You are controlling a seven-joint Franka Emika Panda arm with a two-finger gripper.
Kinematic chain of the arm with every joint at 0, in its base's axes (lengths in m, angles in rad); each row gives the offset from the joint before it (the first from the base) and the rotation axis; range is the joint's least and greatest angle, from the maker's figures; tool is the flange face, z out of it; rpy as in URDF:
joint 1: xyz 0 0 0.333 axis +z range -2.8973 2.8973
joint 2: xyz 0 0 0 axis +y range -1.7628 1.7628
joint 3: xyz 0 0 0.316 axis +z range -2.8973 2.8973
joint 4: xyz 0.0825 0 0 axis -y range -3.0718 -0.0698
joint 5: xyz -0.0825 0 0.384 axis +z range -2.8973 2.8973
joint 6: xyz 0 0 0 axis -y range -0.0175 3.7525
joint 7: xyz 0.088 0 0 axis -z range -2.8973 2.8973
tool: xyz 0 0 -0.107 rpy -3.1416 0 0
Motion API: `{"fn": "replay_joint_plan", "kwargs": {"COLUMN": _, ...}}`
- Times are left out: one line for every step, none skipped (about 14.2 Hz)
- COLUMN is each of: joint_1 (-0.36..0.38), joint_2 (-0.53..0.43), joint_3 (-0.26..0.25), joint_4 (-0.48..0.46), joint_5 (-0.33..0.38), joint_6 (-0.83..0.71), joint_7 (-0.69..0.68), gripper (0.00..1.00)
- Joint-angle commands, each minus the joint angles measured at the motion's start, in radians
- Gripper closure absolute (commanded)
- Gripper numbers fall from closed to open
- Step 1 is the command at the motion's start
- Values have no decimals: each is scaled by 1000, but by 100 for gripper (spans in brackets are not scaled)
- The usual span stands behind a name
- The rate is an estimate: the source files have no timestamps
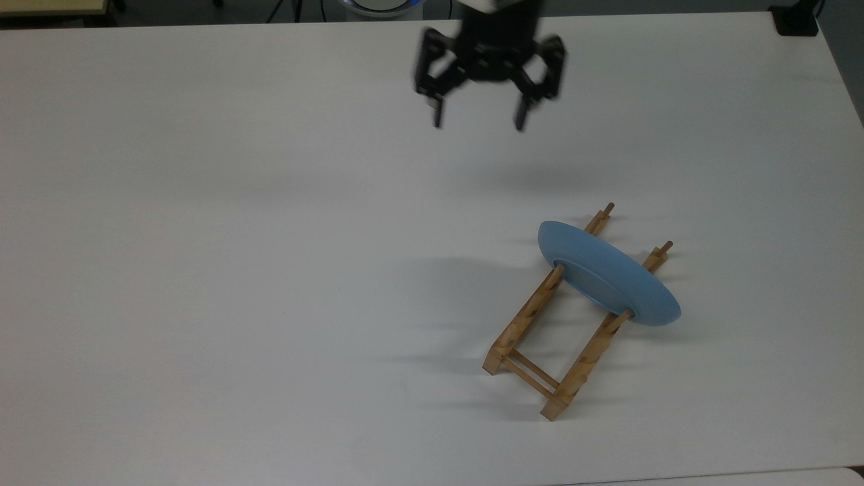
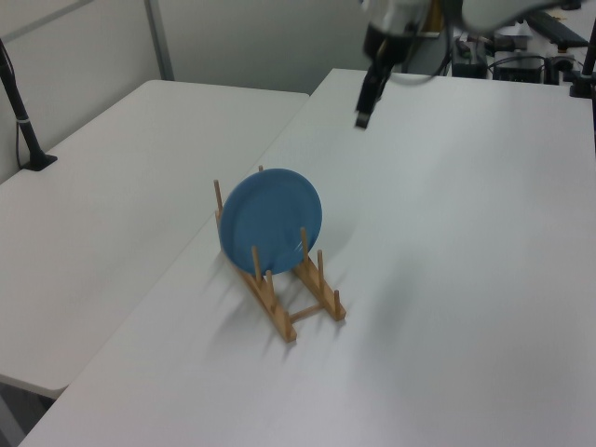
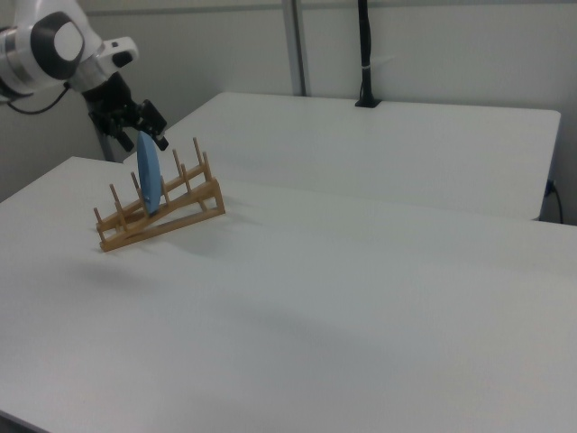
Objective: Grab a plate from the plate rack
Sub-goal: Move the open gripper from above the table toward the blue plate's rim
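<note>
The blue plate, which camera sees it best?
The left view: the plate shows its whole round face there, standing in the plate rack. The top view looks down on it as a slanted oval, and the right view sees just its thin edge.

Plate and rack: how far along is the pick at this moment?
Nothing is done yet: the plate stands on edge in the plate rack, untouched. In hand is the approach: the claw hangs open above the table, apart from the plate. Left: reach the rim, close on it, lift it out.
</note>
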Motion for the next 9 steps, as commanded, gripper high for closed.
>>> {"fn": "replay_joint_plan", "kwargs": {"joint_1": 84, "joint_2": 78, "joint_3": -14, "joint_4": 30, "joint_5": -177, "joint_6": 86, "joint_7": 224, "gripper": 0}}
{"fn": "replay_joint_plan", "kwargs": {"joint_1": 95, "joint_2": 92, "joint_3": -14, "joint_4": 34, "joint_5": -215, "joint_6": 110, "joint_7": 267, "gripper": 4}}
{"fn": "replay_joint_plan", "kwargs": {"joint_1": 113, "joint_2": 109, "joint_3": -14, "joint_4": 41, "joint_5": -246, "joint_6": 127, "joint_7": 301, "gripper": 7}}
{"fn": "replay_joint_plan", "kwargs": {"joint_1": 129, "joint_2": 125, "joint_3": -14, "joint_4": 44, "joint_5": -278, "joint_6": 135, "joint_7": 331, "gripper": 14}}
{"fn": "replay_joint_plan", "kwargs": {"joint_1": 135, "joint_2": 144, "joint_3": -14, "joint_4": 55, "joint_5": -315, "joint_6": 135, "joint_7": 358, "gripper": 19}}
{"fn": "replay_joint_plan", "kwargs": {"joint_1": 138, "joint_2": 162, "joint_3": -14, "joint_4": 61, "joint_5": -355, "joint_6": 136, "joint_7": 386, "gripper": 27}}
{"fn": "replay_joint_plan", "kwargs": {"joint_1": 140, "joint_2": 179, "joint_3": -14, "joint_4": 64, "joint_5": -392, "joint_6": 138, "joint_7": 409, "gripper": 34}}
{"fn": "replay_joint_plan", "kwargs": {"joint_1": 140, "joint_2": 191, "joint_3": -13, "joint_4": 66, "joint_5": -421, "joint_6": 152, "joint_7": 430, "gripper": 37}}
{"fn": "replay_joint_plan", "kwargs": {"joint_1": 140, "joint_2": 196, "joint_3": -13, "joint_4": 66, "joint_5": -437, "joint_6": 173, "joint_7": 450, "gripper": 38}}
